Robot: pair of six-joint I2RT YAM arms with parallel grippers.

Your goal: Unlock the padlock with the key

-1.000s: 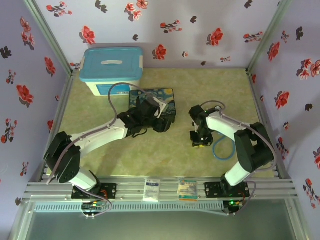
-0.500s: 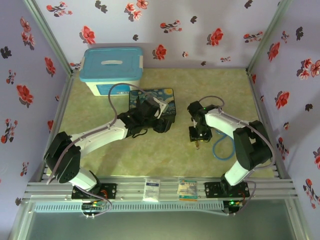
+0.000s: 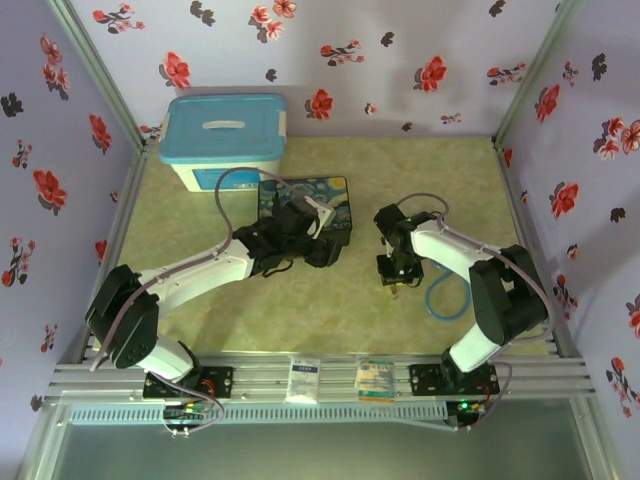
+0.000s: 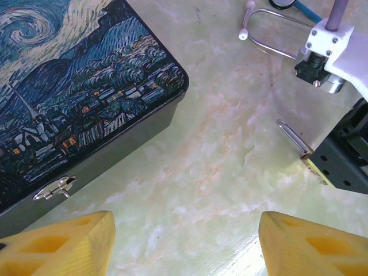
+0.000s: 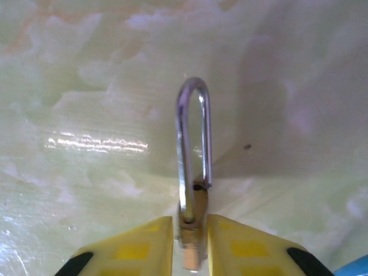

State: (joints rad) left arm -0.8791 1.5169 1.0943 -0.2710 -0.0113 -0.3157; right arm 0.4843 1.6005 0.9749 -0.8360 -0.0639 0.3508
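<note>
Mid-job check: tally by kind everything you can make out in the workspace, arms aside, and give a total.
boxes: 2, the blue-lidded bin and the painted box
padlock: 1
stethoscope: 1
small packets: 2
Total: 6

We find bare table point(image 3: 330, 310) open between the arms. The box point(image 3: 338, 192) walls the far left. A stethoscope point(image 3: 432, 300) lies beside the right gripper point(image 3: 392, 282).
</note>
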